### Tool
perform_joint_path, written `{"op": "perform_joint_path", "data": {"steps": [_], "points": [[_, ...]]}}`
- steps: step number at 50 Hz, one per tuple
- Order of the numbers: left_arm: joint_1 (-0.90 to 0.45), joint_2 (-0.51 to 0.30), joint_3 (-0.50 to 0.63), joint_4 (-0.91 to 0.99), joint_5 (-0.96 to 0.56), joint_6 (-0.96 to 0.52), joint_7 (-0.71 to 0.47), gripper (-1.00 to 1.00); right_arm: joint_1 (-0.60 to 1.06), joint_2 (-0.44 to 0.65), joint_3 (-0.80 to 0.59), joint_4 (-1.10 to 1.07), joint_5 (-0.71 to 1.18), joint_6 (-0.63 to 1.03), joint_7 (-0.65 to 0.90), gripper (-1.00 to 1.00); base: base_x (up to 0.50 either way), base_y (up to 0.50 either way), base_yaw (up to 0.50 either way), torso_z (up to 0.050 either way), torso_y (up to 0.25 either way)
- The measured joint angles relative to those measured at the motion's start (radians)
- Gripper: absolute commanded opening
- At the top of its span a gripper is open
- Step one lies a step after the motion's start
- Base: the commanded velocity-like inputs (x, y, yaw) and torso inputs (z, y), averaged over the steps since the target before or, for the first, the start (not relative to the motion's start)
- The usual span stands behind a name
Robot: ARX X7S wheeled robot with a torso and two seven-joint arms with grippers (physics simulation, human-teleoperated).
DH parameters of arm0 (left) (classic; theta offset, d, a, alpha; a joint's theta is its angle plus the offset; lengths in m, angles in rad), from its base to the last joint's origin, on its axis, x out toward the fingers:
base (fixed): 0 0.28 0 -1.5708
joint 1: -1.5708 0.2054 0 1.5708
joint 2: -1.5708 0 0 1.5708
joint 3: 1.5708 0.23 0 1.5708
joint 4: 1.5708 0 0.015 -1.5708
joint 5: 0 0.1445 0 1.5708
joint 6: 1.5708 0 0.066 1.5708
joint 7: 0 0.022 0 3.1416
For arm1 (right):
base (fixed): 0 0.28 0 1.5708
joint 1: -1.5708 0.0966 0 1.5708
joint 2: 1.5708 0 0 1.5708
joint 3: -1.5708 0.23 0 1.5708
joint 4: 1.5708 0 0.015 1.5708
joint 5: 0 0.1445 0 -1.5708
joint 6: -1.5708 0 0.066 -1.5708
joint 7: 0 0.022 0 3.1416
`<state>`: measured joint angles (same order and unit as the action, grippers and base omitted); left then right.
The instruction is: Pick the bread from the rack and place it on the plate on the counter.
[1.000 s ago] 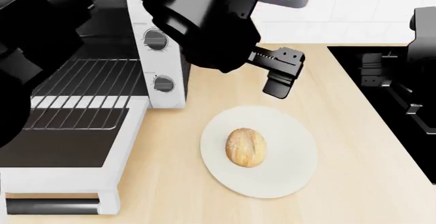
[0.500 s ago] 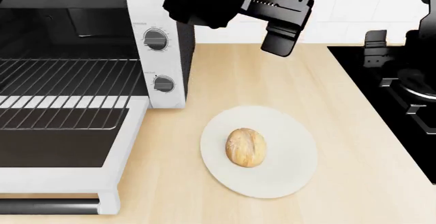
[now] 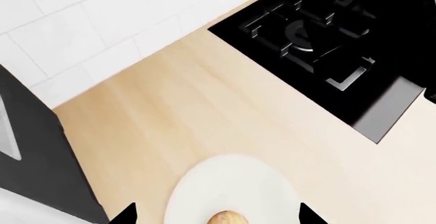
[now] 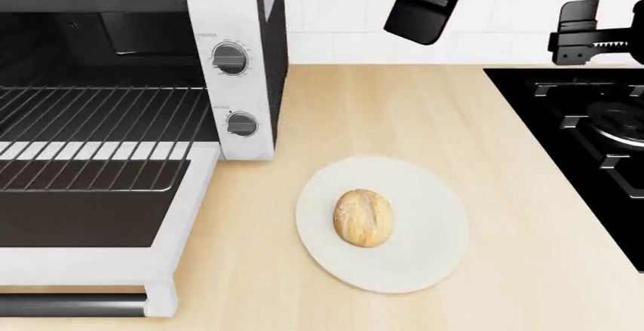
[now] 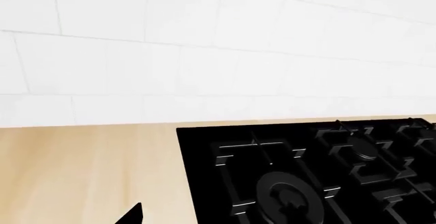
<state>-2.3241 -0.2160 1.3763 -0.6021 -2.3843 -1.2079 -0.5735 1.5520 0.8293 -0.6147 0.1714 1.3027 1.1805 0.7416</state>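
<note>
The bread [image 4: 363,217], a small golden-brown roll, lies on the off-white plate [image 4: 427,195] on the beige counter [image 4: 403,105]. The wire rack [image 4: 101,116] in the open toaster oven holds nothing. My left gripper [image 4: 423,3] is high above the counter, well behind the plate, open and empty. In the left wrist view its fingertips [image 3: 126,215] stand wide apart, with the plate [image 3: 232,180] and bread [image 3: 228,218] far below. My right gripper [image 4: 593,41] hovers above the stove, open and empty. Both of its fingertips [image 5: 132,215] show in the right wrist view.
The white-and-black toaster oven [image 4: 237,82] stands at the left with its glass door [image 4: 81,218] folded down over the counter. A black stove top [image 4: 593,135] fills the right side and also shows in the right wrist view [image 5: 307,173]. White tiles line the back wall.
My left arm has lifted up and back, away from the plate, and uncovered the oven and rack. My right gripper has risen too. The bread lies still on the plate.
</note>
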Motion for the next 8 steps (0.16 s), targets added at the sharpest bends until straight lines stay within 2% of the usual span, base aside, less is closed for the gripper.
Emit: {"op": "perform_joint_path", "data": {"steps": [8], "points": [[0.001,-0.022,-0.043,0.032,0.017,0.004,-0.024,1.0,0.015,0.008,0.015,-0.027,0.025,0.012,0.012,1.0,0.0,0.0,0.0,0.0,0.0]]}}
